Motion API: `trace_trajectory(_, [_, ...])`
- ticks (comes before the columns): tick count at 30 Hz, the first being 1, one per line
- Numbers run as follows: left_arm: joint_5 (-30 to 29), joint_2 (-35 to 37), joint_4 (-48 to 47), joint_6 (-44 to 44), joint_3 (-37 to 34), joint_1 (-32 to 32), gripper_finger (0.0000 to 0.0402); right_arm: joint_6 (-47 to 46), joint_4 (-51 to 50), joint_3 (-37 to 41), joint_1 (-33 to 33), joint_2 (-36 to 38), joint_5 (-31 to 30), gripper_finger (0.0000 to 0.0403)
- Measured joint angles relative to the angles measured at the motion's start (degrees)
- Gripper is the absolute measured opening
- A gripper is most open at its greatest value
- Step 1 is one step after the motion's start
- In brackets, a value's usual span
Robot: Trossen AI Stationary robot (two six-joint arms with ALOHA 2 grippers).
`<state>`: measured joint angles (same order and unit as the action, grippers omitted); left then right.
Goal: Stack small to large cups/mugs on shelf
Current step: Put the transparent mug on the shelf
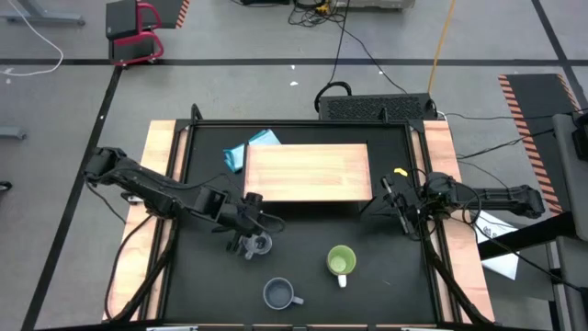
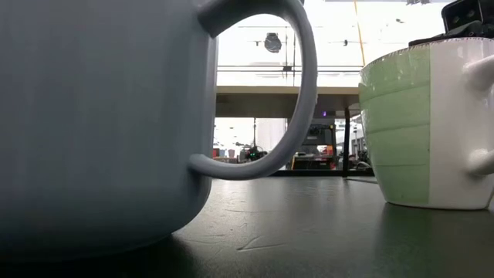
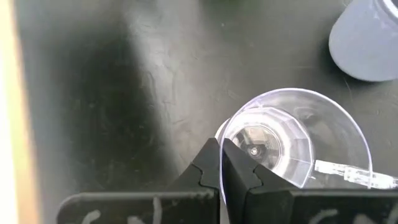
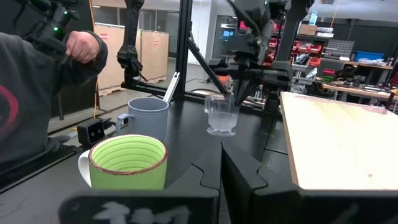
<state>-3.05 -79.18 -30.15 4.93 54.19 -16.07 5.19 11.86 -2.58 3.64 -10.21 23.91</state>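
My left gripper (image 3: 222, 163) fingers pinch the thin rim of the clear, faceted glass cup (image 1: 261, 244) at centre frame, standing on the matte black desk (image 1: 386, 294) below the pale wooden shelf (image 1: 308, 172). My right gripper (image 4: 221, 163) waits clenched at right.

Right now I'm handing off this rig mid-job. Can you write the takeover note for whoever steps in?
Left gripper: shut on the rim of the small clear glass cup, which stands on the black table in front of the light wooden shelf.
Right gripper: waiting at the shelf's right end.
Grey-blue handled mug and green mug with white handle: both on the table, untouched.
Done: glass gripped. Left: nothing is on the shelf yet; all three cups remain to be placed.
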Motion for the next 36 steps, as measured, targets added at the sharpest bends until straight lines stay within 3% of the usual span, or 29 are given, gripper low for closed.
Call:
trace_trajectory(24, [1.22, 13.24, -5.21, -0.97, 0.0, 0.2, 0.0, 0.05, 0.02, -0.01, 0.0, -0.01, 0.01, 0.0])
trace_trajectory(36, [3.22, 18.67, -6.6, -0.38, 0.0, 5.13, 0.0, 0.02, -0.11, 0.01, 0.0, -0.03, -0.01, 0.0])
